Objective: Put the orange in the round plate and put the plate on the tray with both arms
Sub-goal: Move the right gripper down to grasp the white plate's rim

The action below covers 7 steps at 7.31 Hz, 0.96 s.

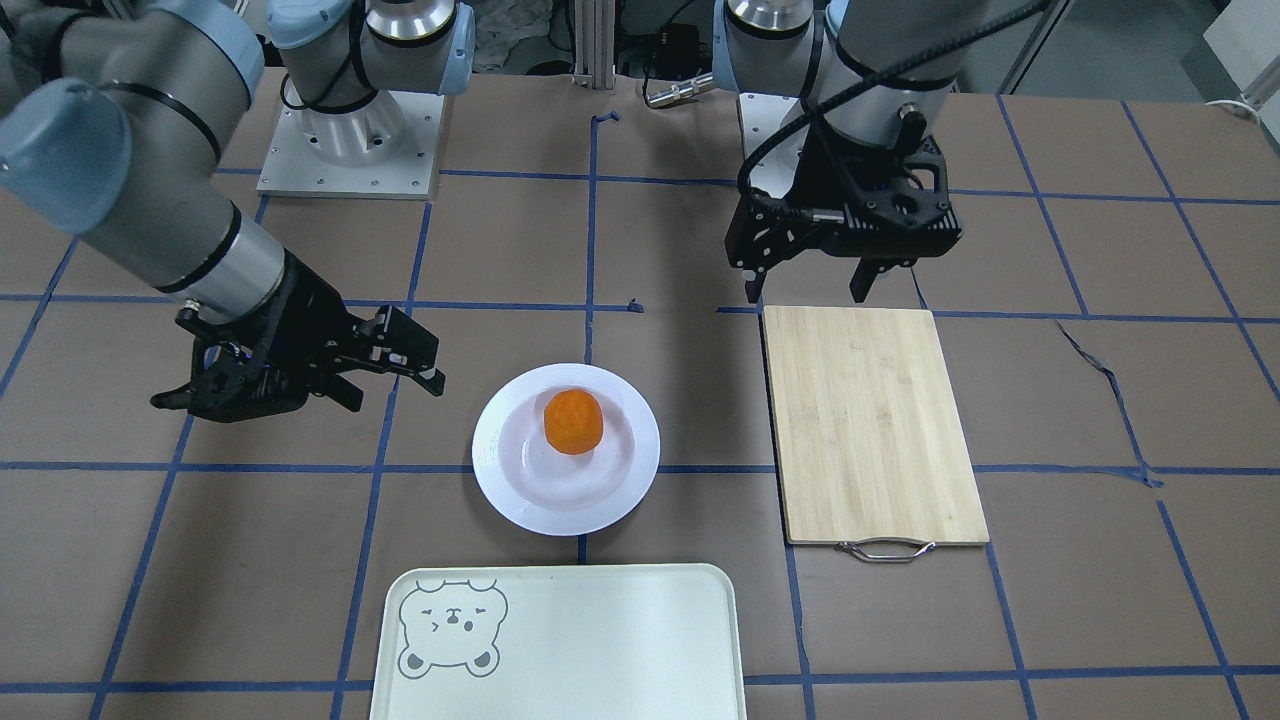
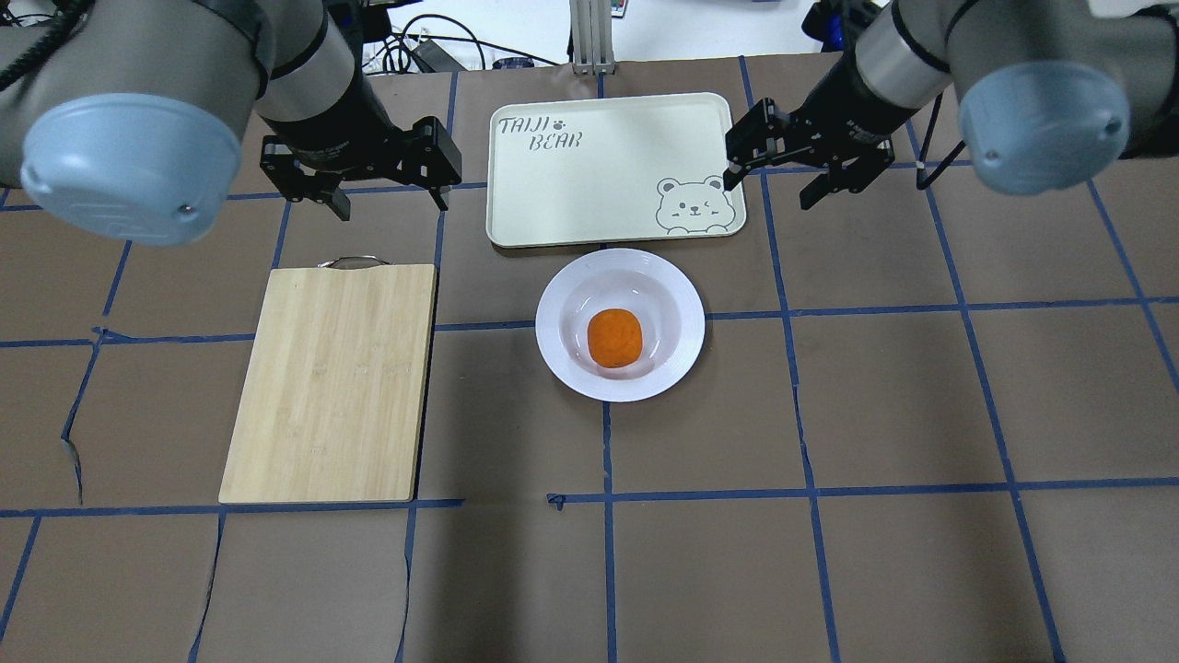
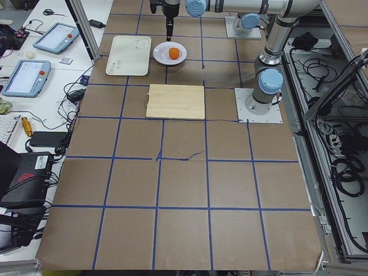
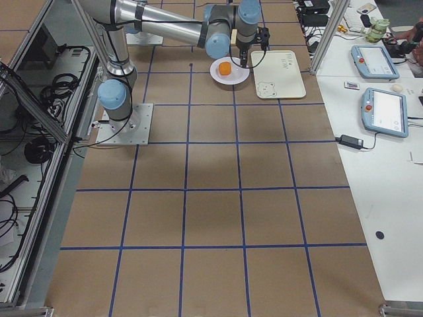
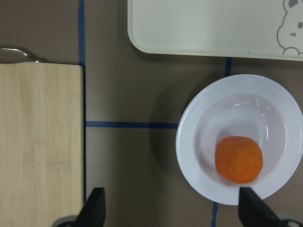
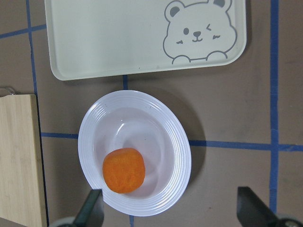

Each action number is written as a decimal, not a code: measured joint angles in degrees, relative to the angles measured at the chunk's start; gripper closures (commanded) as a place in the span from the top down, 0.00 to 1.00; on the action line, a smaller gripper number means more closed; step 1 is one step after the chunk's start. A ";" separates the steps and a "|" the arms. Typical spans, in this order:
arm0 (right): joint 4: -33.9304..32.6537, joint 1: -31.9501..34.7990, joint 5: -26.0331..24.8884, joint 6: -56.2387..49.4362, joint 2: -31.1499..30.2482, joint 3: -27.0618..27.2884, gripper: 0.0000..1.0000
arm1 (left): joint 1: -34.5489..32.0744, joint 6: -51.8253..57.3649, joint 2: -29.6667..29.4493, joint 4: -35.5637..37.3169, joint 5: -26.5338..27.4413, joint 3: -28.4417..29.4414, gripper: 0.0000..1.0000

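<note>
The orange (image 1: 573, 421) (image 2: 614, 338) lies in the sunken centre of the round plate (image 1: 500, 470) (image 2: 562, 295), which stands on the table just short of the tray (image 1: 600, 640) (image 2: 599, 184). Nothing lies on the tray. My left gripper (image 1: 810, 295) (image 2: 391, 207) hangs open and empty above the gap between the bamboo board and the plate. On the other side my right gripper (image 1: 395, 395) (image 2: 772, 193) is also open and empty, raised beside the tray's bear corner. Both wrist views look down on the orange (image 5: 238, 159) (image 6: 123, 170) in the plate (image 5: 189, 142) (image 6: 180, 151).
A bamboo cutting board (image 1: 870, 420) (image 2: 332, 378) with a metal handle lies on the left arm's side of the plate. Brown paper with blue tape lines covers the table. The arm bases stand at the robot's edge.
</note>
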 measured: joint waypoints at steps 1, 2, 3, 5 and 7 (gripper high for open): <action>-7.12 -0.59 3.06 0.13 1.25 5.34 1.00 | 0.40 0.10 0.52 -1.51 0.27 0.21 1.00; -12.95 -0.90 5.20 0.72 3.20 8.78 1.00 | 0.61 0.14 0.29 -3.85 0.49 0.85 1.00; -17.87 -0.94 6.99 1.77 5.80 10.94 1.00 | 0.64 0.14 -0.33 -6.71 0.53 2.55 1.00; -25.25 -0.86 9.55 4.16 10.43 14.24 1.00 | 0.68 0.14 -2.08 -13.03 0.29 6.97 1.00; -28.76 0.02 11.65 7.93 12.28 15.62 1.00 | 0.64 0.19 -2.58 -14.38 -0.05 7.80 1.00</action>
